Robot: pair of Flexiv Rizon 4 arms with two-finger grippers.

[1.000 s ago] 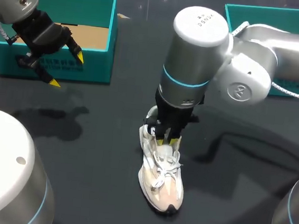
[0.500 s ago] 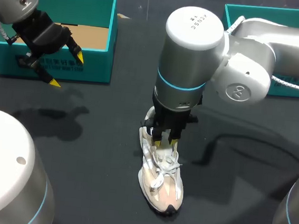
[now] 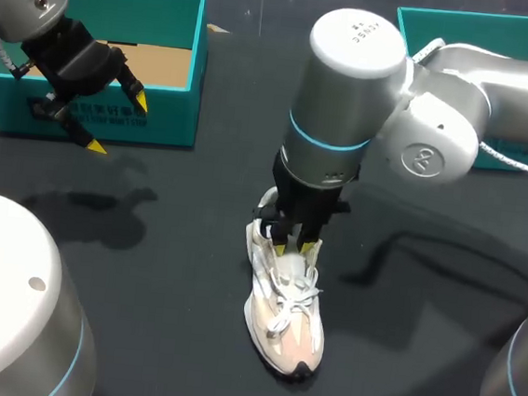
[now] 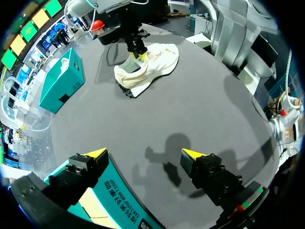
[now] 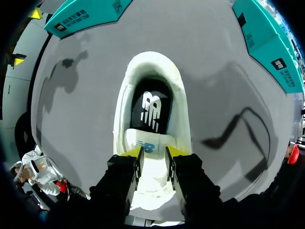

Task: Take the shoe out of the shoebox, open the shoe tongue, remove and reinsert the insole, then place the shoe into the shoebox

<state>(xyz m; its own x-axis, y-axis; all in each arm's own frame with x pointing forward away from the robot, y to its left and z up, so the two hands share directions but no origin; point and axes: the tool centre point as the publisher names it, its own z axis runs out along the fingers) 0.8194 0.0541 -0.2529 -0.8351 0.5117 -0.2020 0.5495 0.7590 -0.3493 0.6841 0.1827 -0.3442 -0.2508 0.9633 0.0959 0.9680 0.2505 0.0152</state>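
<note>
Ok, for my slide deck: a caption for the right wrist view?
Right gripper, fingers pinching the tongue of the white shoe on the table, black insole exposed.

You are looking down on a dark table (image 3: 144,280) that is filling nearly the whole frame. A blotchy shadow (image 3: 85,211) is lying across it at middle left, and a thin curved shadow (image 3: 399,249) is running right of centre. A teal box (image 3: 505,25), open on top, is sitting in the upper right corner, partly hidden.
</note>
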